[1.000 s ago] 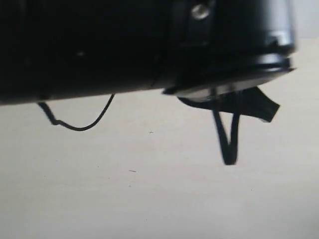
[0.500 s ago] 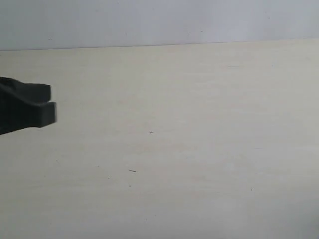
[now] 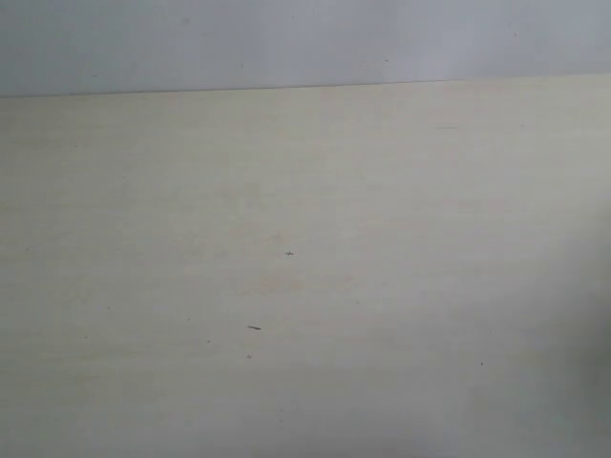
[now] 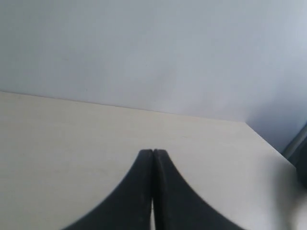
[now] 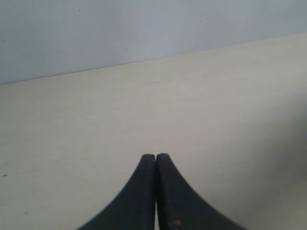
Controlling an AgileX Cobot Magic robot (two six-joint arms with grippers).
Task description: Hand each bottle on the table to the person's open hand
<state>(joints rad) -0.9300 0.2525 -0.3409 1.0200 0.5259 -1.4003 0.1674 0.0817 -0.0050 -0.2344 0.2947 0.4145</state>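
The black, tapering left pincer (image 4: 152, 155) is pressed fully closed on nothing, fingertip against fingertip. The matching black right pincer (image 5: 156, 159) is closed and empty as well. Both hang over the wide, flat, pale cream table (image 3: 382, 239), facing its far edge and the plain grey-white wall (image 3: 286, 38). A second ago a black arm filled the exterior view, then only a fingertip showed at the left; now that view holds bare tabletop. No bottles and no open hand appear anywhere, so the hand-overs are probably finished, though bottles could lie outside these narrow views.
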